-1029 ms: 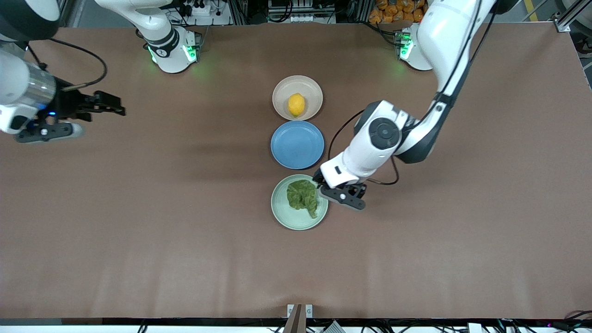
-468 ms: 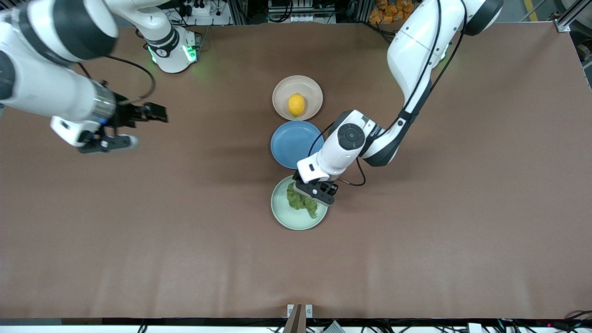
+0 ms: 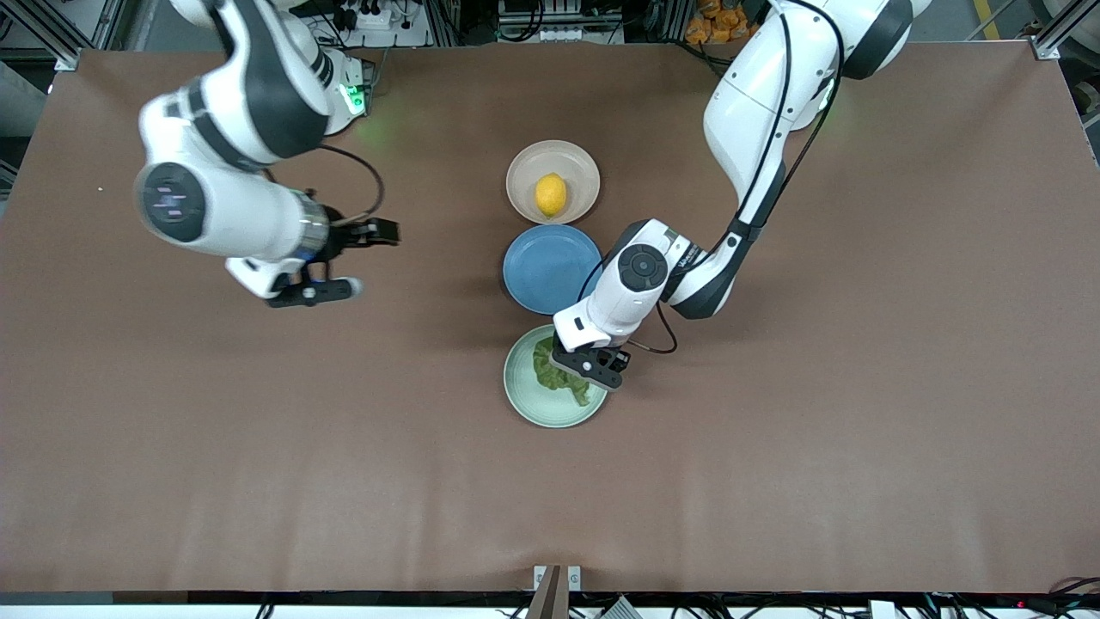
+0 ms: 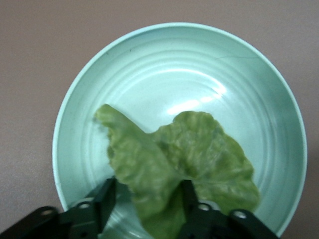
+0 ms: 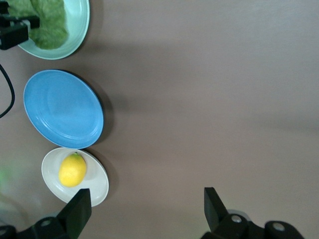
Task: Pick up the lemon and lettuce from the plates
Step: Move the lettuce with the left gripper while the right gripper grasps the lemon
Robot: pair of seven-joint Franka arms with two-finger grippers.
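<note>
The lemon (image 3: pixel 551 194) lies on the beige-cream plate (image 3: pixel 577 163). The lettuce (image 3: pixel 554 371) lies on the mint green plate (image 3: pixel 526 397), the plate nearest the front camera. My left gripper (image 3: pixel 574 359) is down over the lettuce. In the left wrist view it (image 4: pixel 147 199) is open, its fingers (image 4: pixel 106 197) astride the leaf (image 4: pixel 174 154) just above the plate (image 4: pixel 149 64). My right gripper (image 3: pixel 382 232) is open and empty over bare table toward the right arm's end. Its wrist view shows the gripper (image 5: pixel 147 206), the lemon (image 5: pixel 73 170) and the lettuce (image 5: pixel 47 22).
A blue plate (image 3: pixel 552 268) sits between the beige and mint plates, the three in a row. It also shows in the right wrist view (image 5: pixel 62 109). The left arm's elbow and cable hang over the blue plate's edge. Brown table surrounds the plates.
The left gripper has moved from beside the mint plate to over the lettuce and lowered. The right arm has swung in from the right arm's end of the table toward the plates.
</note>
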